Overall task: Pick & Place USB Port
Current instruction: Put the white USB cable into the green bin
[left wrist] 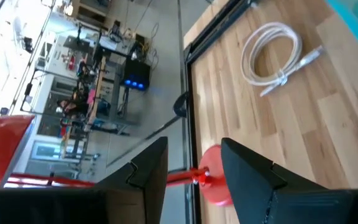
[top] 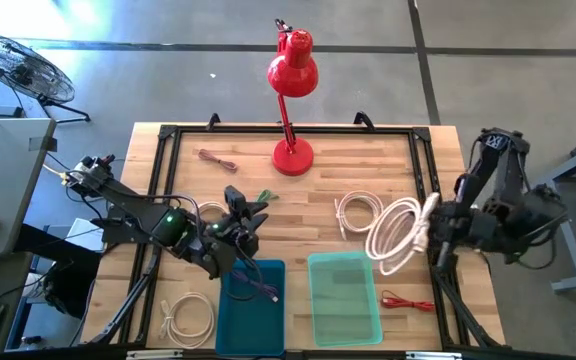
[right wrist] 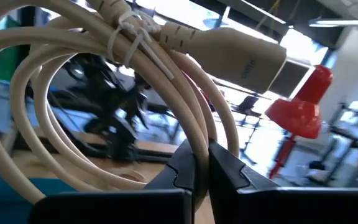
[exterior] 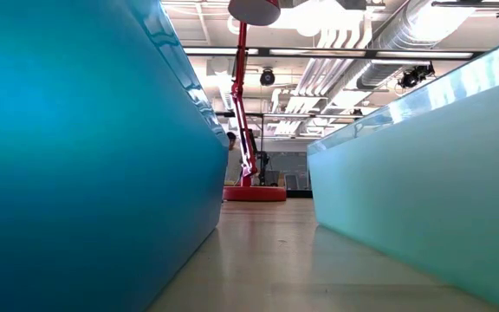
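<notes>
A coiled white USB cable (top: 396,236), tied with a white zip tie (right wrist: 127,33), hangs in the air over the table's right part, beyond the green bin's far right corner. My right gripper (top: 430,240) is shut on it. The cable's plug (right wrist: 235,55) sticks out at the top of the coil. My left gripper (top: 244,214) is open with nothing between its fingers, above the table just beyond the blue bin's (top: 251,305) far end. In the left wrist view its fingers (left wrist: 146,171) frame the distant lamp base. A thin purple cable (top: 260,290) lies in the blue bin. My right gripper pinches several strands of the coil (right wrist: 196,134) between its two fingers, on the coil's right side. The fingers come level from the table's right and lie across the strands. The coil is lifted clear of the table and stands out beyond the fingertips, plug uppermost.
A translucent green bin (top: 345,297) stands right of the blue bin. A second white coil (top: 357,212) lies mid-table, and a third (top: 186,316) at the near left. A brown cord (top: 218,158) and a red lamp (top: 292,110) are at the far side. A red cord (top: 408,300) lies near right.
</notes>
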